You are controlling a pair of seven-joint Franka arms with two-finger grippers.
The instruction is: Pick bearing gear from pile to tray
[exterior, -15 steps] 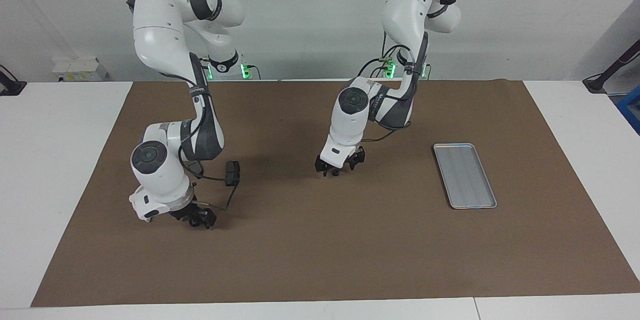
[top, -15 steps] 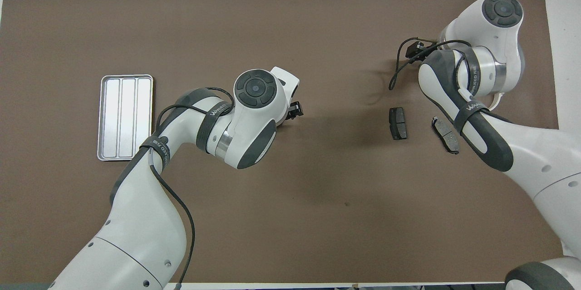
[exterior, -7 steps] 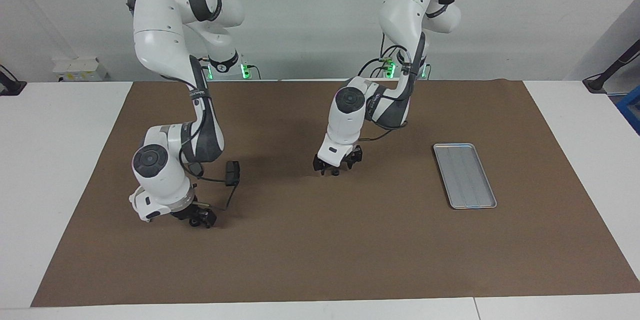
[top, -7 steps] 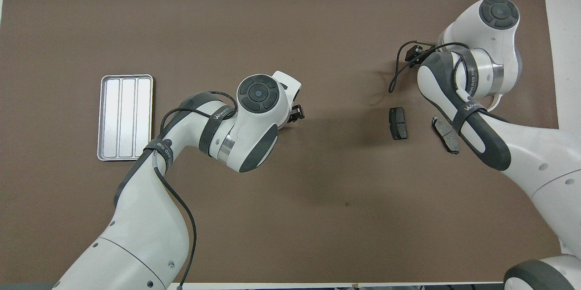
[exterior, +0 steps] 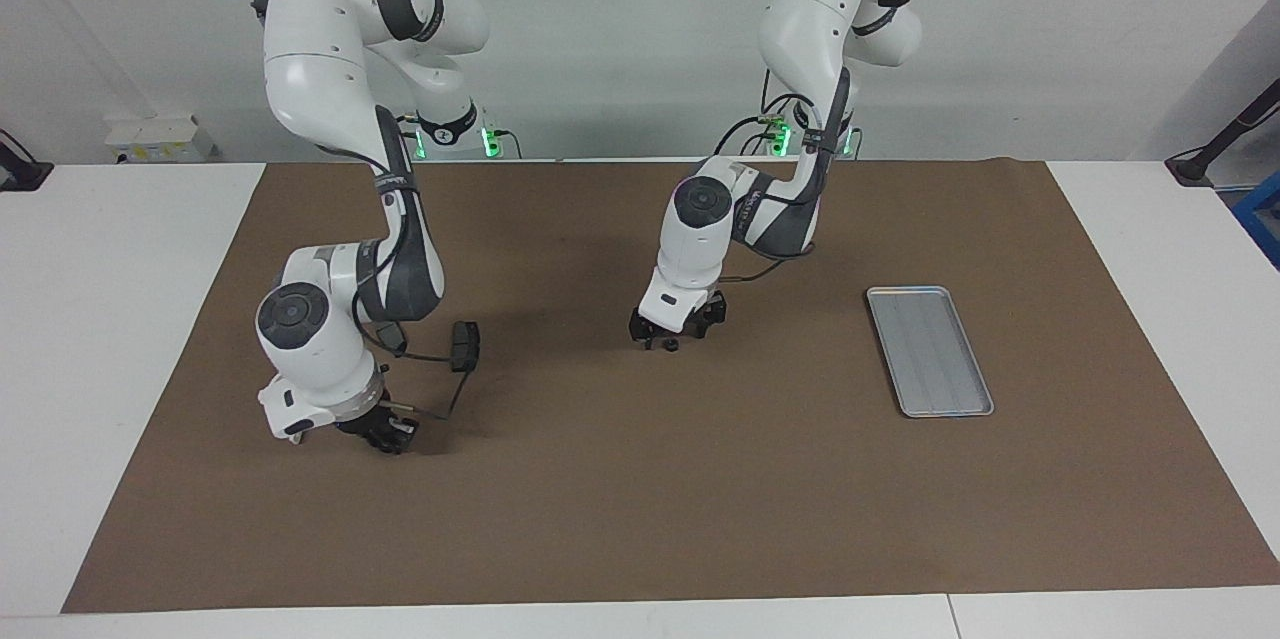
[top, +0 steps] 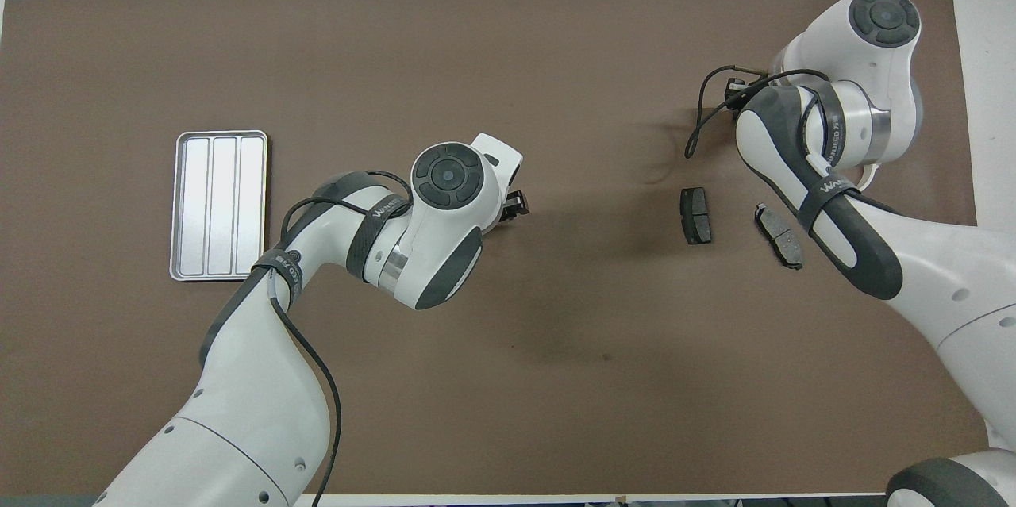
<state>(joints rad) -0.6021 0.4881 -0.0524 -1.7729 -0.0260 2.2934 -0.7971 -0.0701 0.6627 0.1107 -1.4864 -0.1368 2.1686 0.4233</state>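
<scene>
The main risk lies at the right gripper [exterior: 392,439], which sits down at the mat [exterior: 640,519] toward the right arm's end of the table, farther from the robots than the two brake pads [top: 696,215]. Its wrist hides its tips from above, so I cannot tell how far apart its fingers stand or whether they have anything. The bearing gear itself shows in neither view; it is probably under that gripper. A small round part pinched off-centre could squirt out sideways or roll across the mat, and a grip set too low could drag on the mat. The cable [exterior: 455,389] hanging beside this wrist could also snag or sweep a loose part. The left gripper [exterior: 672,339] hangs low over the middle of the mat with its jaws spread wide, holding nothing that I can see. A small dark piece [exterior: 670,346] sits just under its tips. The tray [exterior: 908,290], toward the left arm's end and well apart from both grippers, holds nothing, so the carry is long and a weak grip could drop the gear.
</scene>
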